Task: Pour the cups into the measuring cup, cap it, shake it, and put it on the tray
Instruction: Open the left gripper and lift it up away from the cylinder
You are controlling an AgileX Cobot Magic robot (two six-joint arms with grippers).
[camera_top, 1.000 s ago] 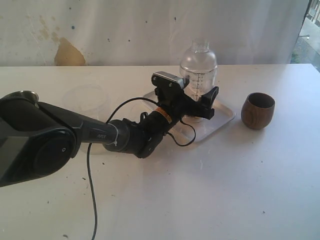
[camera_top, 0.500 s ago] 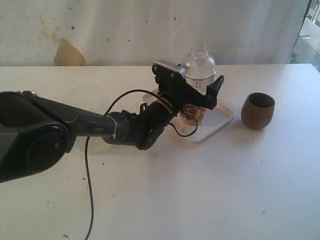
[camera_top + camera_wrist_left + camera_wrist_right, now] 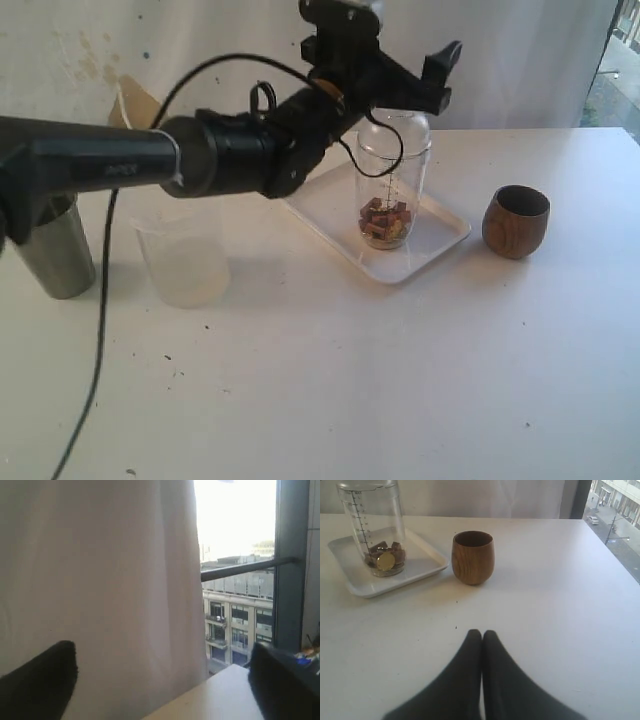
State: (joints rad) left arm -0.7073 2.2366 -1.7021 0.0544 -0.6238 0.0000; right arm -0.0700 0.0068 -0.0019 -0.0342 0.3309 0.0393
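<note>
On tray (image 3: pixel 330 205), measuring cup (image 3: pixel 393 170) stands upright, capped. L gripper (image 3: pixel 160 680) hangs above it, jaws wide apart, empty. R gripper (image 3: pixel 481 635) pinched closed, empty; wooden cup (image 3: pixel 516 220) right of tray.

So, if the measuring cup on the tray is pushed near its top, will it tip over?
Probably yes: the measuring cup is tall and narrow. The small pieces lie only at its bottom, which may steady it somewhat. On the smooth tray it might slide first.

White tray (image 3: pixel 441 226), brown wooden cup (image 3: pixel 516 222)
</note>
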